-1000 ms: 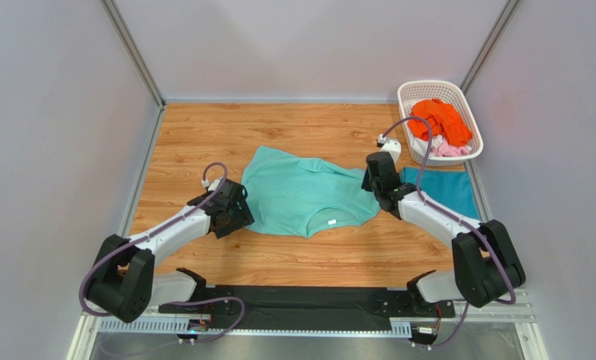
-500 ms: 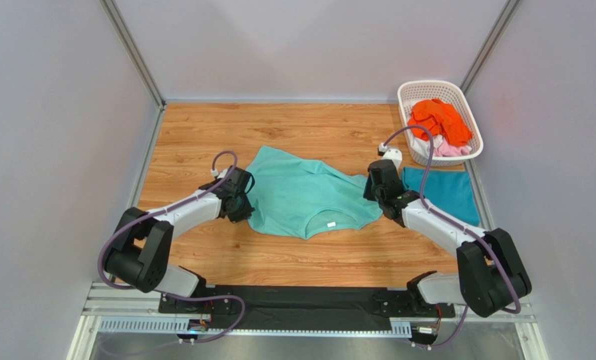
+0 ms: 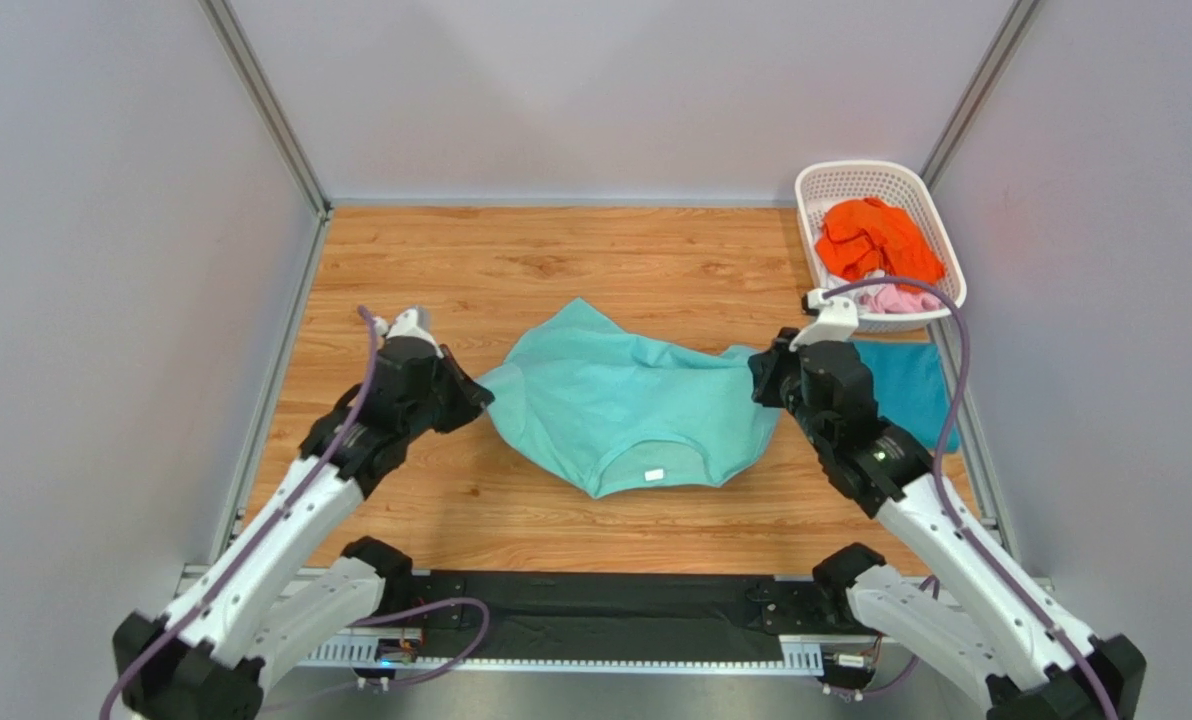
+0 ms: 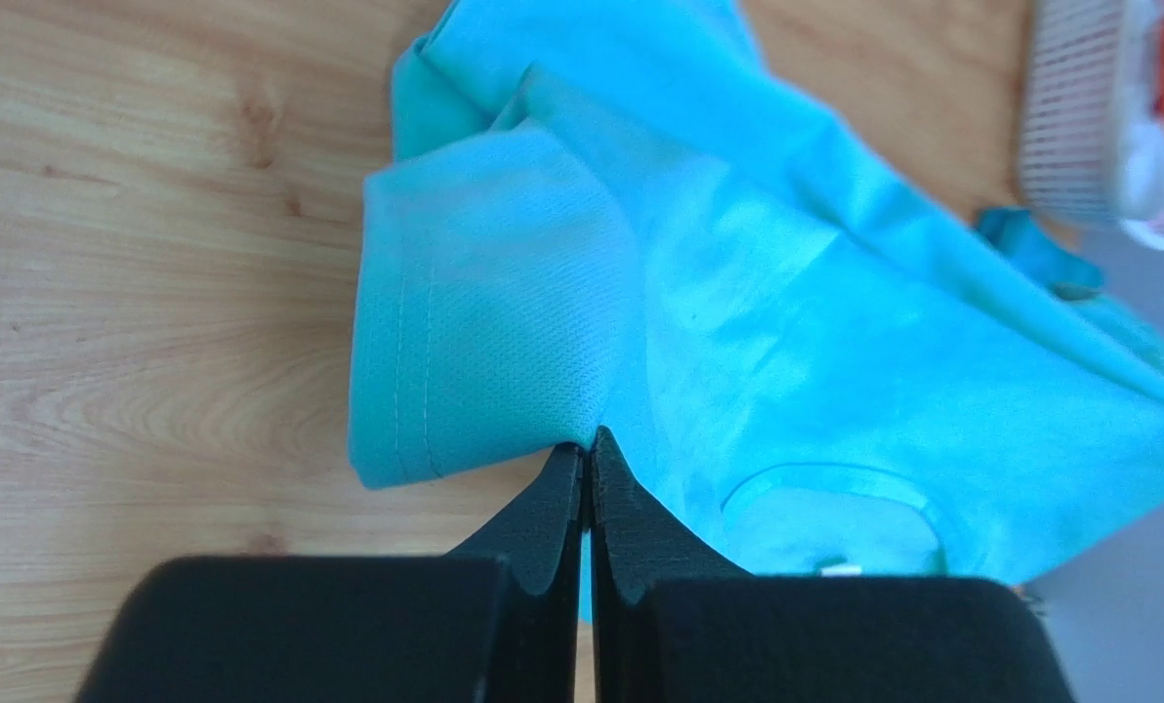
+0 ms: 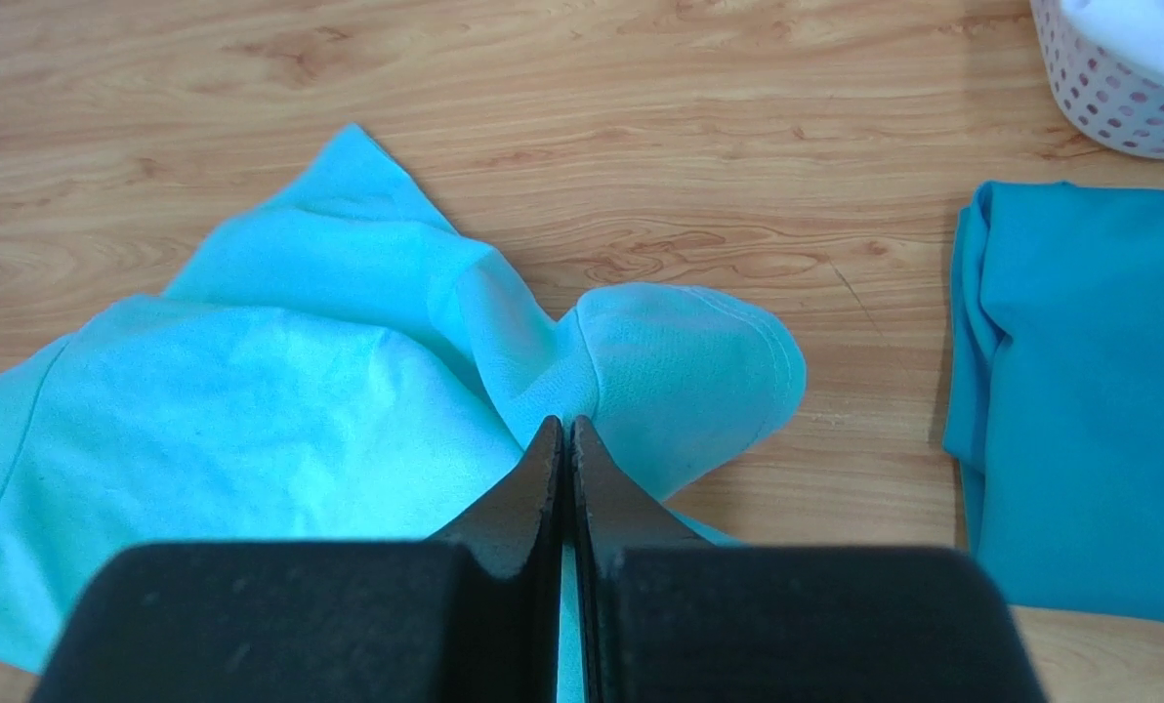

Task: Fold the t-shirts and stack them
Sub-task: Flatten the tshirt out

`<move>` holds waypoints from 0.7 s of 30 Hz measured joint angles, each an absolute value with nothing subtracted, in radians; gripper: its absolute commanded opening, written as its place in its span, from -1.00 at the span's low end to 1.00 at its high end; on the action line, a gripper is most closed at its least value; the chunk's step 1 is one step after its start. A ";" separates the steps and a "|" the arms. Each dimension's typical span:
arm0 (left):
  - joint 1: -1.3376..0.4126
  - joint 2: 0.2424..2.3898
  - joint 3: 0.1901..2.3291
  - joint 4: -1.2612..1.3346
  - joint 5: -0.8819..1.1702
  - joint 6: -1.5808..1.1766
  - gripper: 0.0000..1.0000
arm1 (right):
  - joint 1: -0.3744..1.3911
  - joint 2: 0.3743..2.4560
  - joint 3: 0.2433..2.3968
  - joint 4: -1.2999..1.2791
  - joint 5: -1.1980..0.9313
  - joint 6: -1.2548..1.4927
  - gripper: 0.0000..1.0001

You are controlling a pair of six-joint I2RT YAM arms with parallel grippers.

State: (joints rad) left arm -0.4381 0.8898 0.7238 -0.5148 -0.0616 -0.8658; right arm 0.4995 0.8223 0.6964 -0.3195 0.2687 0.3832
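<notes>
left pincer [image 3: 464,399] clamped tight, fingers pressed together with barely a sliver between them, and it has the mint green t-shirt [image 3: 632,408] nipped at the tips, right where a sleeve meets the body; from the left wrist, that sleeve fans out just ahead of the tips and to their left, lifted off the wooden table [image 3: 557,255]; the body of the shirt runs off ahead and to the right, and the collar ring sits close by the right side of the fingers; over to the right pincer [image 3: 769,384], same story, closed hard with hardly any gap, gripping the shirt at the other sleeve seam; from the right wrist, the rounded sleeve bulges just ahead of the tips and to their right, while the body spreads wide to their left; seen from above, the shirt spans from one pincer to the other, collar turned toward the arm bases; whether its middle rests on the wood or hangs just off it, i cannot tell; the teal blue t-shirt [image 3: 906,393] lies folded flat on the outer side of the right pincer, near it but apart from the mint shirt; beyond that pincer, further out, the white basket [image 3: 820,186], the orange t-shirt [image 3: 873,234] heaped on top, the pink t-shirt [image 3: 897,300] under its near edge
</notes>
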 measured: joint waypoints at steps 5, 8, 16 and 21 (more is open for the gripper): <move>-0.439 0.610 0.795 -0.604 -0.025 -0.871 -1.00 | 0.503 0.656 0.790 -0.451 0.191 0.388 -1.00; -0.439 0.516 0.888 -0.628 0.013 -0.873 -1.00 | 0.504 0.598 0.883 -0.503 0.126 0.390 -0.99; -0.439 0.582 1.184 -0.661 0.093 -0.841 -1.00 | 0.508 0.572 1.147 -0.550 0.049 0.393 -1.00; -0.439 0.702 1.323 -0.690 0.071 -0.797 -1.00 | 0.508 0.661 1.244 -0.546 0.056 0.369 -1.00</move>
